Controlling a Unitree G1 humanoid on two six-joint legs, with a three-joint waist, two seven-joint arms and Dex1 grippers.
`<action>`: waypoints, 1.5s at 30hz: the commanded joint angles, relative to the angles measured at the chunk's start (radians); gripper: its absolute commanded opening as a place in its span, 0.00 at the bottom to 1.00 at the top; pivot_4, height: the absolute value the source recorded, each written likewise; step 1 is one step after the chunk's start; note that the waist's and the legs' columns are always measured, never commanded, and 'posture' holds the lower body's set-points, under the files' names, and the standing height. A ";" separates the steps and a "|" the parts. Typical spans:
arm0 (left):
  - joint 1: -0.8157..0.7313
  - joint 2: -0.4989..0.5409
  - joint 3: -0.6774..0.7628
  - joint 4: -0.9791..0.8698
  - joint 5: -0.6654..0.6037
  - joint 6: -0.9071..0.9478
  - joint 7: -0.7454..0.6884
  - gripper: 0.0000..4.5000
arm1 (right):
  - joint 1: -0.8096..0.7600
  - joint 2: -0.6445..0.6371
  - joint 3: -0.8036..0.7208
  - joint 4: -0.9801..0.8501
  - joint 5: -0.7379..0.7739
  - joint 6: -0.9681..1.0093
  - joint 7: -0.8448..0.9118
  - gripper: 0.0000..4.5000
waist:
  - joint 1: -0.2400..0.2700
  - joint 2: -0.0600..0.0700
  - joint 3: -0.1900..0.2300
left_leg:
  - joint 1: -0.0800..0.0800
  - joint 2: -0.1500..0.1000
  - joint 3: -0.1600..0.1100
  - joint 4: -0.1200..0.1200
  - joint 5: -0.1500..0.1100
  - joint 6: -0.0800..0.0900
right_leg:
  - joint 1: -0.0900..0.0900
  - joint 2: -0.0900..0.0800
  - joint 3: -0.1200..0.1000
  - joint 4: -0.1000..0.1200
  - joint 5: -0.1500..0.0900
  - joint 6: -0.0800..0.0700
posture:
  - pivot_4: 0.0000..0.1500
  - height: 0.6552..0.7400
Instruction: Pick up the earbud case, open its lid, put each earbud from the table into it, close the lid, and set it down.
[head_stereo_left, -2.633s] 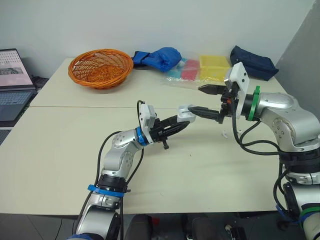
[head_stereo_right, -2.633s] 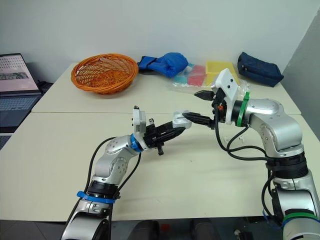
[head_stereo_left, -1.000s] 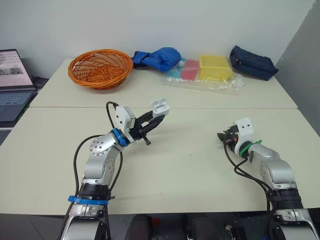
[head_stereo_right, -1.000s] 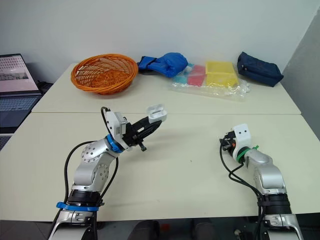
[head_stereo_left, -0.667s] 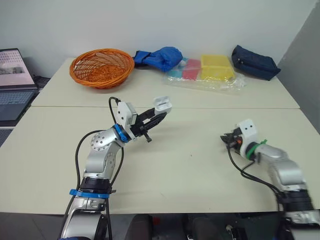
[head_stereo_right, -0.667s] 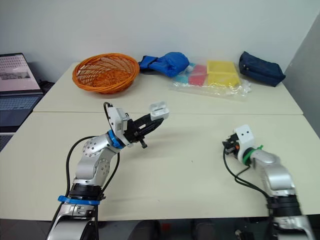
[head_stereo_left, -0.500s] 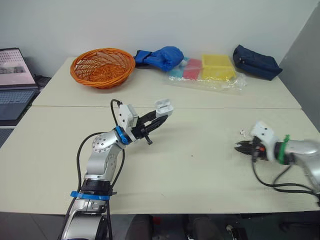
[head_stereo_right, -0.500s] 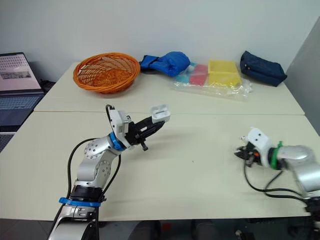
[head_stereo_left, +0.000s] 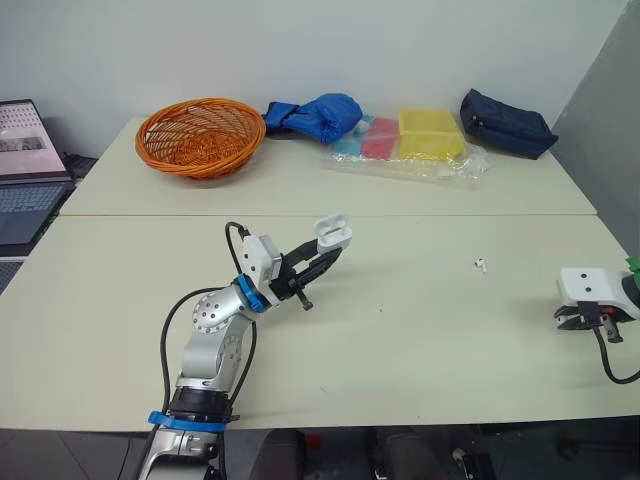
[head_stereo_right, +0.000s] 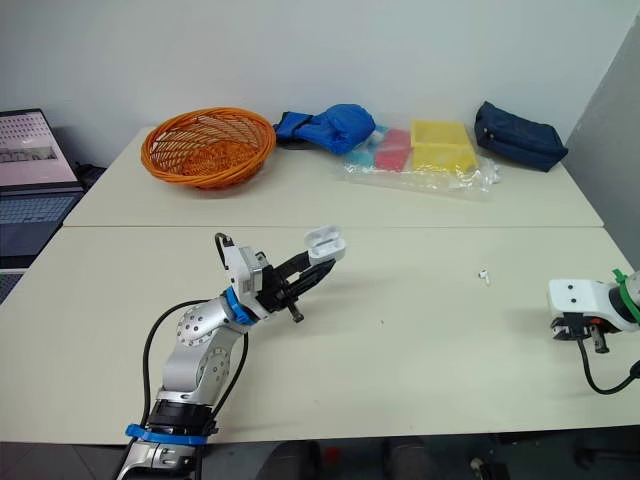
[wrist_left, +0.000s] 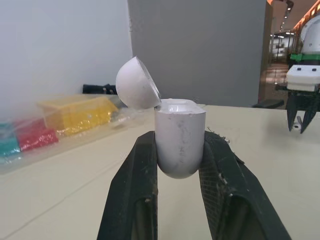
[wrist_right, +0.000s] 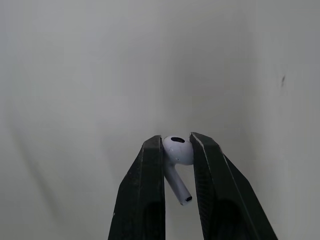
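Observation:
The white earbud case (head_stereo_left: 332, 232) is held above the table's middle with its lid tipped open, my left gripper (head_stereo_left: 328, 250) shut on its body. In the left wrist view the case (wrist_left: 179, 142) sits between the two black fingers (wrist_left: 137, 185). My right gripper (head_stereo_left: 575, 320) hovers low by the table's right edge. The right wrist view has it shut on a white earbud (wrist_right: 176, 150), stem pointing back toward the wrist. A second earbud (head_stereo_left: 481, 265) lies on the table between the two grippers, nearer the right one.
Along the far table stand an orange basket (head_stereo_left: 201, 135), a blue cloth bundle (head_stereo_left: 318, 116), a plastic bag of coloured packs (head_stereo_left: 415, 142) and a navy pouch (head_stereo_left: 506, 124). A laptop (head_stereo_left: 22, 165) sits beyond the left edge. A seam (head_stereo_left: 150, 214) joins the two tables.
My right gripper has swung away to the right, out to the table's right edge, uncovering an earbud on the table. The left gripper with the case has shifted slightly left.

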 joint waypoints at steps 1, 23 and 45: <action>-0.008 -0.005 -0.009 -0.049 -0.002 -0.023 0.020 0.17 | -0.023 0.003 0.000 0.011 -0.032 -0.025 0.015 0.09 | 0.000 0.000 0.000 | 0.000 0.000 0.000 0.000 0.000 0.000 | 0.000 0.000 0.000 0.000 0.000 0.000 | 1.00 1.00; -0.012 0.004 -0.041 -0.054 -0.008 -0.021 0.043 0.17 | 0.014 0.052 -0.015 0.056 -0.082 -0.011 -0.080 0.47 | 0.001 0.000 0.000 | 0.004 -0.001 0.000 0.002 0.000 0.000 | 0.005 -0.001 -0.001 0.001 0.000 0.000 | 1.00 1.00; -0.011 0.003 -0.047 -0.048 -0.006 -0.026 0.045 0.17 | 0.003 0.040 -0.015 0.130 -0.110 0.034 -0.105 0.56 | 0.002 0.000 0.000 | 0.009 -0.002 -0.001 0.002 0.000 0.000 | 0.011 -0.002 -0.001 0.000 0.000 0.000 | 1.00 1.00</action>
